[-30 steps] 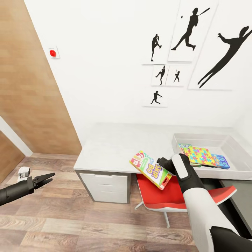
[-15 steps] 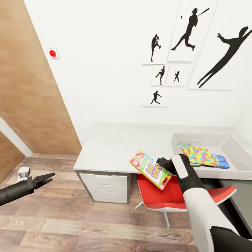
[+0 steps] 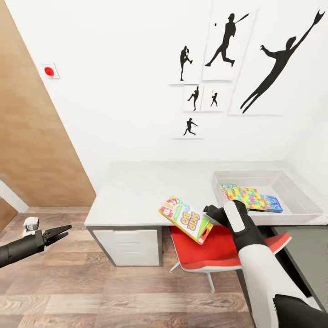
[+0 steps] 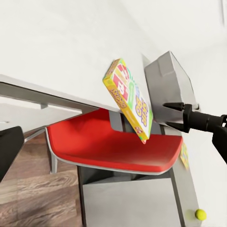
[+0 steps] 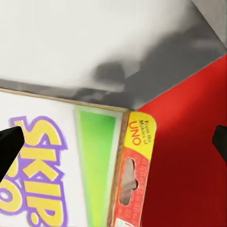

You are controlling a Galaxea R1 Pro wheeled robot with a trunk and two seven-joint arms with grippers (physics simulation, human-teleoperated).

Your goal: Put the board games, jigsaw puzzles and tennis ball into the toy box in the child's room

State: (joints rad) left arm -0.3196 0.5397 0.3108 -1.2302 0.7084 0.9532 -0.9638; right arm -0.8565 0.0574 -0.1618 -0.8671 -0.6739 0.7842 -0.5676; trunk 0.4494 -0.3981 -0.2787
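The right gripper point(image 3: 210, 214) is open beside the Skip-Bo board game point(image 3: 186, 218), not holding it. The box lies on the bench top, jutting out over its front edge and above the red chair point(image 3: 214, 253). In the left wrist view the same box point(image 4: 128, 100) rests on the bench top, partly overhanging, with the right gripper's open fingers apart from it.

The toy box point(image 3: 298, 200) rests on the bench, close to the game. It already contains a jigsaw puzzle point(image 3: 248, 197) and a blue box point(image 3: 272, 203). A tennis ball point(image 4: 201, 214) shows low down in the left wrist view; its support cannot be determined.

The left gripper point(image 3: 58, 233) hangs over the wooden floor, jaws spread and holding nothing.

Risks noted:
- An end-only grip would leave most of the box unsupported; it could pivot or slip out during a fast swing and land on the chair or floor.
- The game lies across the bench edge; a level sweep toward the toy box could snag it.
- The tray wall must be cleared; too low a carry would strike the rim and could shove the tray.
- A release onto the stacked puzzle could leave the game propped on the wall.
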